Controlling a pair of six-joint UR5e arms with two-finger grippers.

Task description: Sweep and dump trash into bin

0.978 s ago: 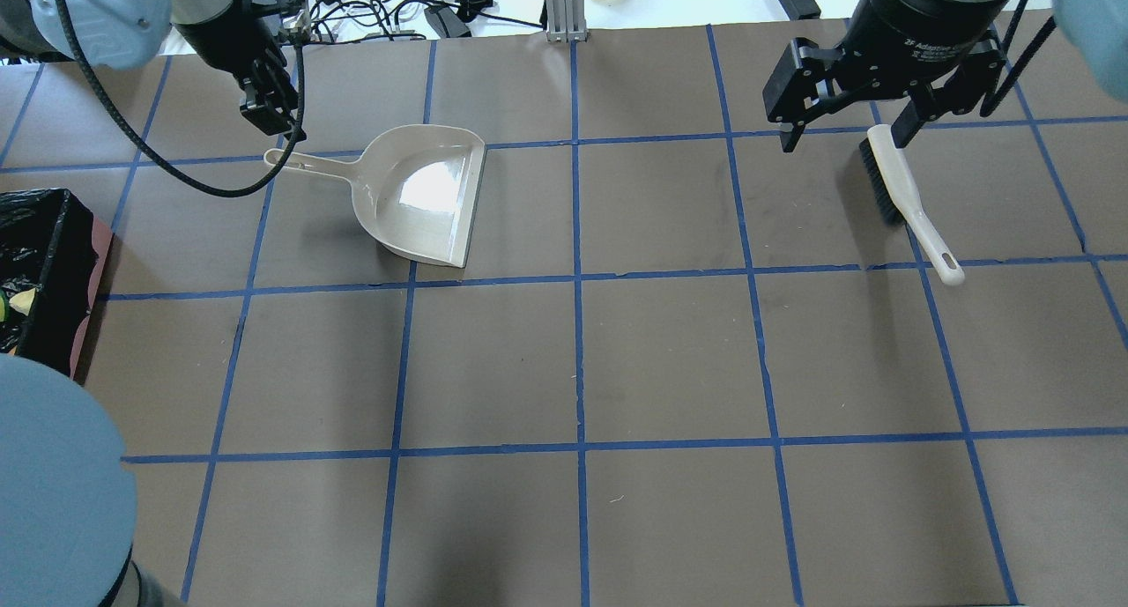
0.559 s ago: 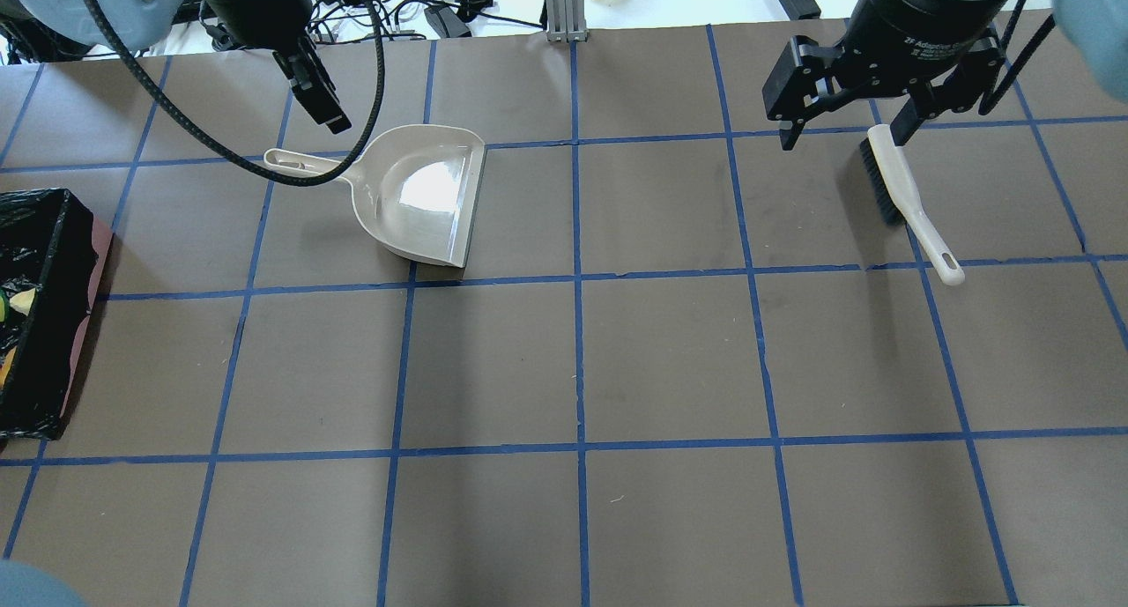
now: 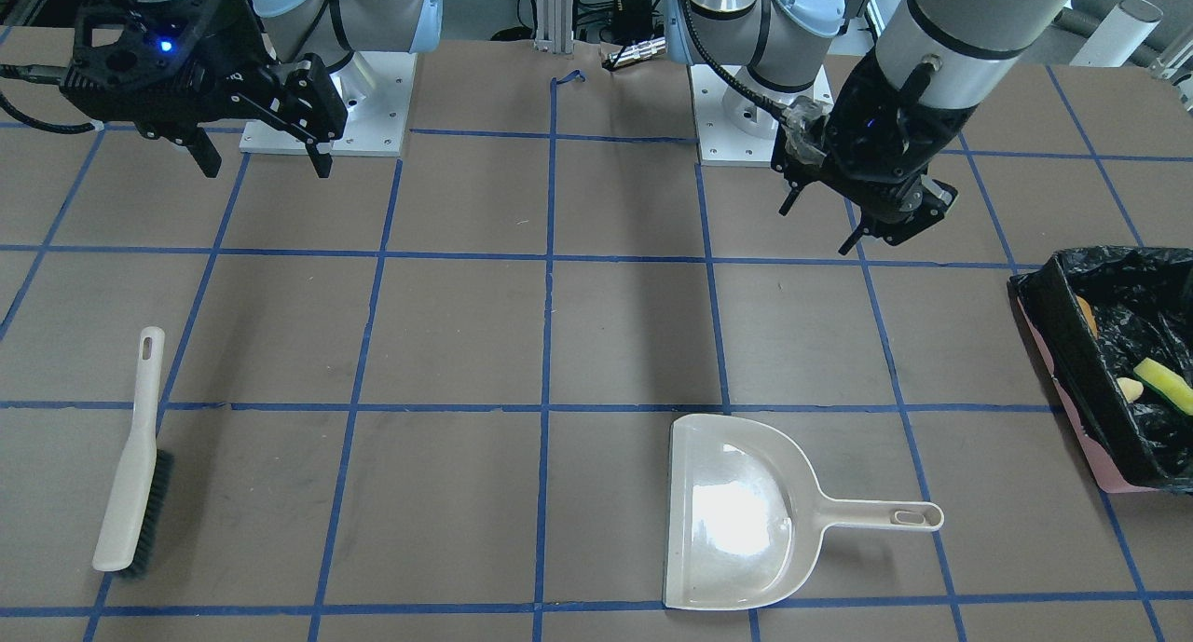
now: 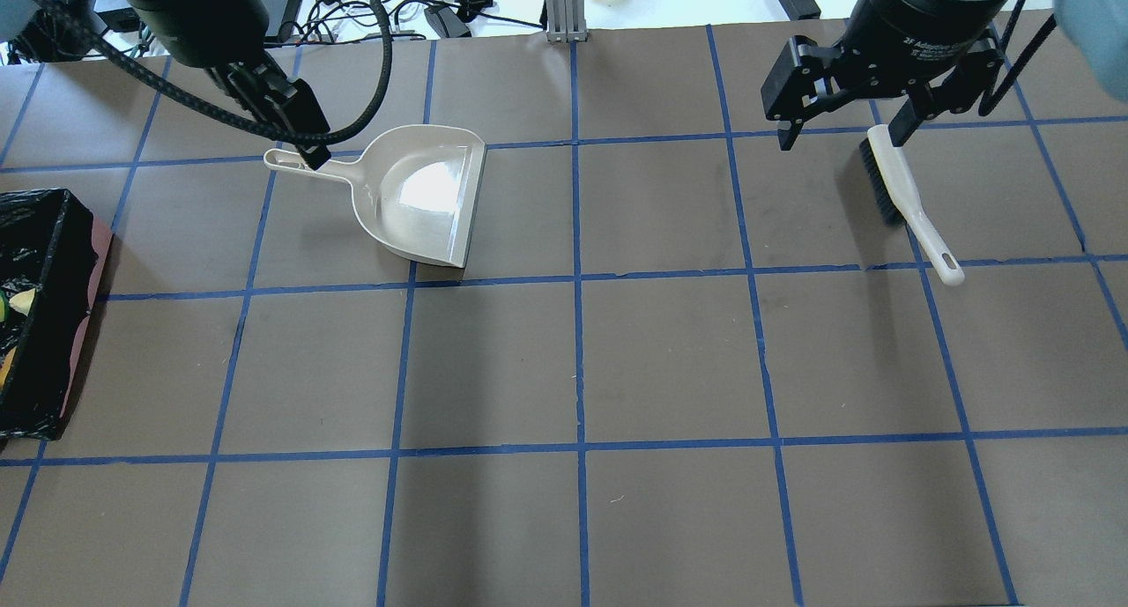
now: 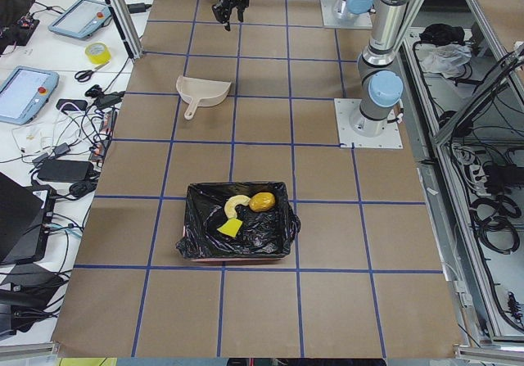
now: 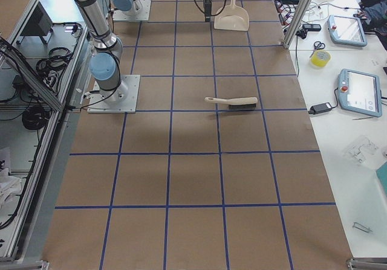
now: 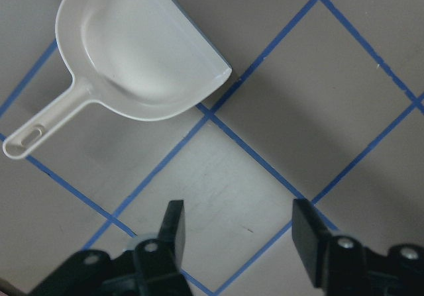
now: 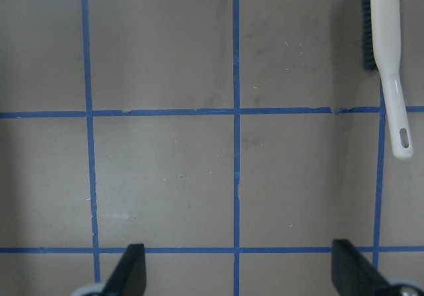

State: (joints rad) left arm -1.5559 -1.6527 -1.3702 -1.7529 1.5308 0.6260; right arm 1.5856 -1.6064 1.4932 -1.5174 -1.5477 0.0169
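place: robotics lab | cues — 2 teach pendants (image 6: 361, 92), taped-grid table (image 4: 670, 351)

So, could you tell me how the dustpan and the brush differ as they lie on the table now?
The dustpan is a broad, empty scoop; the brush is slim, with dark bristles. The dustpan lies nearer the bin, the brush at the far end. Both are pale plastic, ungripped.
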